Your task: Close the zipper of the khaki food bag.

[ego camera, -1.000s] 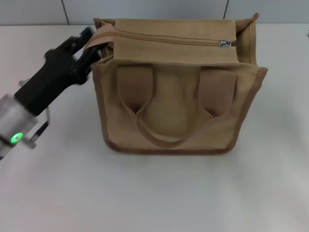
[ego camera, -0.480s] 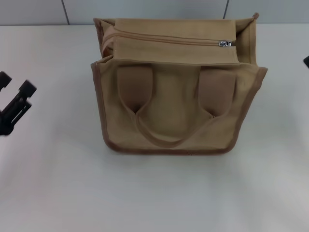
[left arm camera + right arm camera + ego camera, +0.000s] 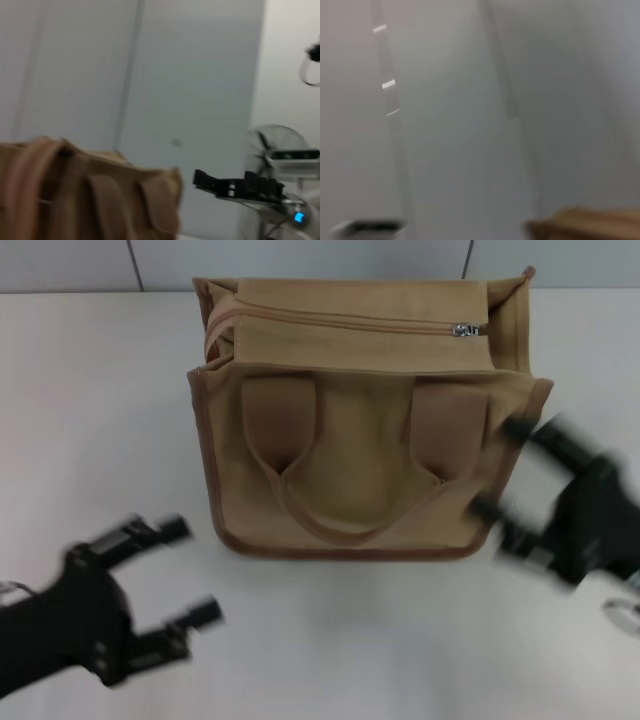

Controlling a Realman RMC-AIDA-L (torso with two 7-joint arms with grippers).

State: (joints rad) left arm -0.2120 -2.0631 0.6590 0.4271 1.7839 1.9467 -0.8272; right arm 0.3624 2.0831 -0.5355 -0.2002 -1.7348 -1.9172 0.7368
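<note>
**Both arms off the bag, zipper pull at the far right end**

While neither arm touches anything, the khaki food bag (image 3: 360, 430) stands upright on the white bench (image 3: 330, 640), its front panel with the two strap patches and the looped handle (image 3: 350, 515) facing the robot. Along the top panel runs the zipper (image 3: 350, 322), and its small silver pull tab (image 3: 466, 330) sits near the bag's right end. Whether the teeth are fully meshed along the whole line cannot be told from the head view.

The left gripper (image 3: 190, 575) hovers low over the bench, well in front of the bag's left corner, jaws spread wide and empty. The right gripper (image 3: 510, 475) is just beside the bag's right edge, motion-smeared, with its jaws also apart and holding nothing. The left wrist view shows the bag's handle side (image 3: 85, 195) and the other arm (image 3: 240, 185) beyond it.

To do this step well, I judge one arm should steady the bag's end wall or top edge while the other pinches the tab squarely. The pull should run straight along the zipper line, kept low and level, since soft canvas will buckle or tip if the tab is dragged upward or sideways.
</note>
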